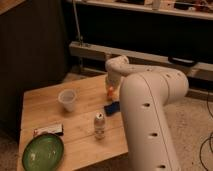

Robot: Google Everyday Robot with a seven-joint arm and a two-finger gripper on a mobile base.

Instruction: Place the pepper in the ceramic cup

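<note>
Orange pepper [110, 91] right of cup [67, 99] | gripper [110, 85] there too, its hold I cannot tell | I fear a loose grip drops pepper short of cup.

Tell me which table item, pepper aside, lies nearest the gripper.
The blue lumpy object, just beside the gripper at the table's edge; the ceramic cup, bottle and green plate sit farther off.
</note>
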